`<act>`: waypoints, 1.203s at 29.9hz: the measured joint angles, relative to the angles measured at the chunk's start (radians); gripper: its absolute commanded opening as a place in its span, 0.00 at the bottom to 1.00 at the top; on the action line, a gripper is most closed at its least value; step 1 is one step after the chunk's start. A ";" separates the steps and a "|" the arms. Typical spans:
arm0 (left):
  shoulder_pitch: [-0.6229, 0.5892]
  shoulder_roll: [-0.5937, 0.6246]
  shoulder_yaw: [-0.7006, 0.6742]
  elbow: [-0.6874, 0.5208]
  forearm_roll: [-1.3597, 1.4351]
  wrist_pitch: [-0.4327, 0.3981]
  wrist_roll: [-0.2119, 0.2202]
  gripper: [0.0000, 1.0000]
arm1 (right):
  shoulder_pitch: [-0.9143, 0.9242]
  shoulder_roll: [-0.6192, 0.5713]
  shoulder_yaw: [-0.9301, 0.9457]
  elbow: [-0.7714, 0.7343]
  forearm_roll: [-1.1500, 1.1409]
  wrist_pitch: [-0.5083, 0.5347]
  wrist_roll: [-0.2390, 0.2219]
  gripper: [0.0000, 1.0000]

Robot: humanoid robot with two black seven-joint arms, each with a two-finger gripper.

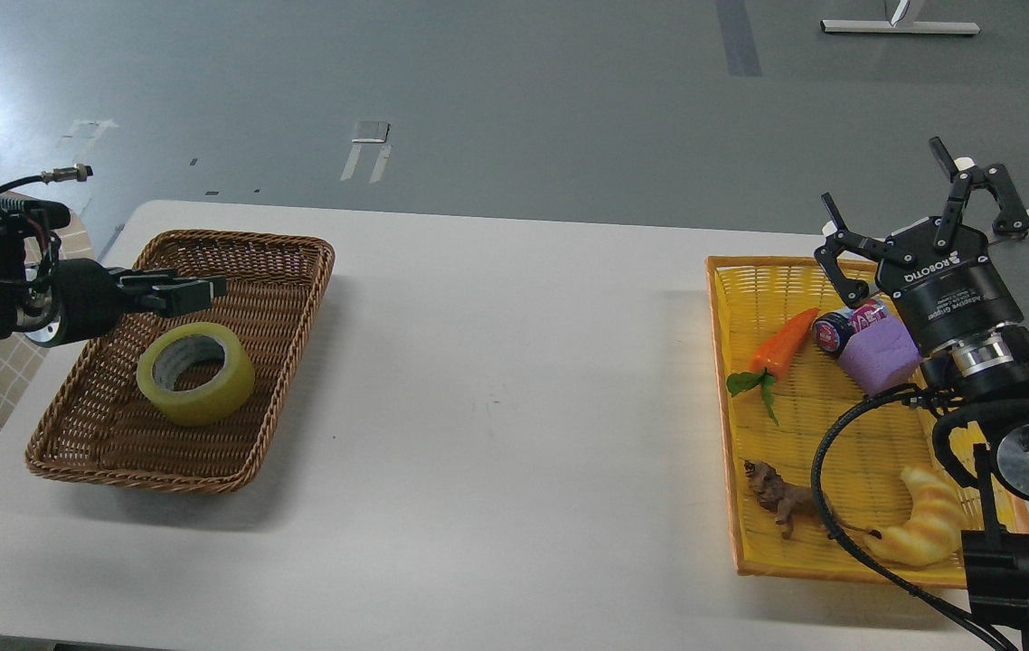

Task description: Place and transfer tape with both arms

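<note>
The tape (227, 391), a wide yellow translucent roll with a grey-white core, lies flat in the brown wicker basket (248, 242) on the left of the table. My left gripper (200, 290) hovers above the basket just behind the roll, pointing right. It holds nothing, and its fingers stand slightly apart. My right gripper (882, 174) is wide open and empty, raised over the far end of the yellow tray (724, 380) on the right.
The yellow tray holds an orange carrot toy (784, 340), a small jar (840, 328), a purple block (876, 355), a brown animal figure (777, 495) and a yellow croissant toy (926, 517). The white table (496, 380) lies between basket and tray.
</note>
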State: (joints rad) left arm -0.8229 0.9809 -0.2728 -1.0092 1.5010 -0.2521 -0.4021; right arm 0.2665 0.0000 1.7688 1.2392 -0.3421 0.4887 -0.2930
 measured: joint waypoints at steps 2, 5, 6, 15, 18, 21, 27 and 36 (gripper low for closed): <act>-0.046 0.009 0.000 -0.013 -0.054 -0.007 -0.001 0.79 | 0.002 0.000 0.000 0.003 0.000 0.000 0.000 0.97; -0.111 0.015 -0.002 -0.019 -0.128 -0.021 -0.001 0.80 | 0.003 0.000 0.000 0.003 0.000 0.000 -0.001 0.97; -0.142 0.019 -0.006 -0.020 -0.159 -0.027 -0.003 0.81 | 0.003 0.000 0.000 0.003 0.000 0.000 -0.001 0.97; -0.352 0.016 -0.021 -0.023 -0.447 -0.134 -0.013 0.81 | 0.002 0.000 -0.001 0.011 0.000 0.000 -0.011 1.00; -0.369 -0.013 -0.030 -0.036 -0.553 -0.139 -0.013 0.83 | 0.008 0.000 -0.001 0.012 0.000 0.000 -0.012 1.00; -0.370 -0.038 -0.041 -0.070 -0.701 -0.141 -0.015 0.90 | 0.013 0.000 -0.001 0.012 -0.001 0.000 -0.012 1.00; -0.363 -0.105 -0.049 -0.097 -0.994 -0.150 -0.037 0.98 | 0.026 0.000 -0.004 0.013 -0.010 0.000 -0.012 1.00; -0.315 -0.241 -0.090 -0.095 -1.258 -0.220 -0.057 0.98 | 0.059 -0.021 -0.038 0.014 -0.014 0.000 -0.011 1.00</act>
State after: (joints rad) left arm -1.1381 0.7401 -0.3623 -1.1043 0.2434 -0.4719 -0.4587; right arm 0.3253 -0.0213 1.7308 1.2527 -0.3563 0.4887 -0.3039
